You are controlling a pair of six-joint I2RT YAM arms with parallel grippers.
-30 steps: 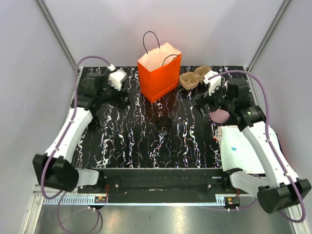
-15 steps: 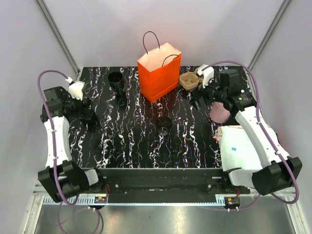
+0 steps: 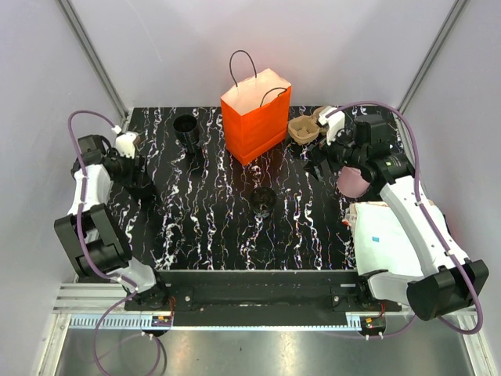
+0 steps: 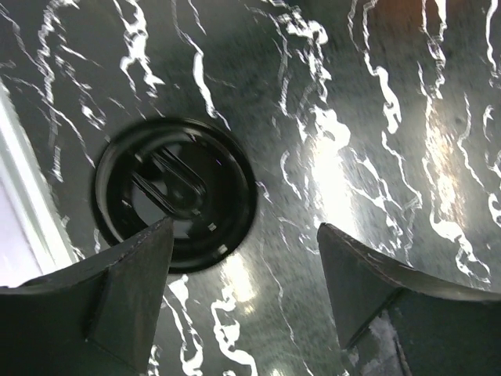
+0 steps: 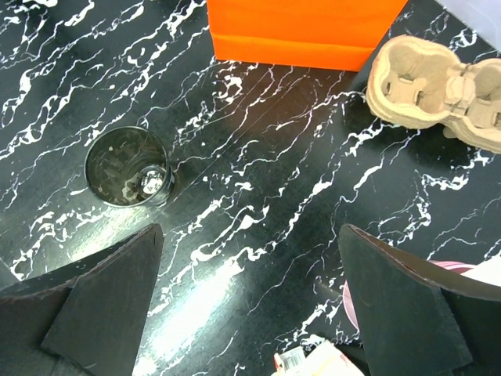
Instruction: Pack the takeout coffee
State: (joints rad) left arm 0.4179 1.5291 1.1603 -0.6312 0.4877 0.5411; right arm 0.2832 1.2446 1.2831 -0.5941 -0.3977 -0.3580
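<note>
- The tabletop is glossy black with white marble veining, set inside pale walls, and the arm bases sit at its near edge.
- The takeout coffee cup, small and black, stands upright at mid-tabletop, apart from both arms. From the right wrist its top is open, and the inside can be seen down to the bottom.
- The left end effector has its fingers spread with nothing between them. It is poised above a round black lid near the tabletop's left edge. The lid lies off-centre, mostly ahead of one finger rather than the gap.
- Taking this lid is probably the step in hand.
  - Centre the gap over the lid, descend squarely, and close on opposite points of the rim.
  - A thin lid on a glossy surface may skate toward the nearby edge if a single finger nudges it.
- The right end effector is likewise spread and empty, and hovers at the right. A pink cup stands just beside its arm and should be kept clear of.
- Farther back are a second black cup at left rear and a brown pulp two-cup tray at right rear.
- Farthest is the orange paper bag, upright with its mouth open. It is well apart from the coffee, so the cup will need to be carried level and high over the bag's rim.
</note>
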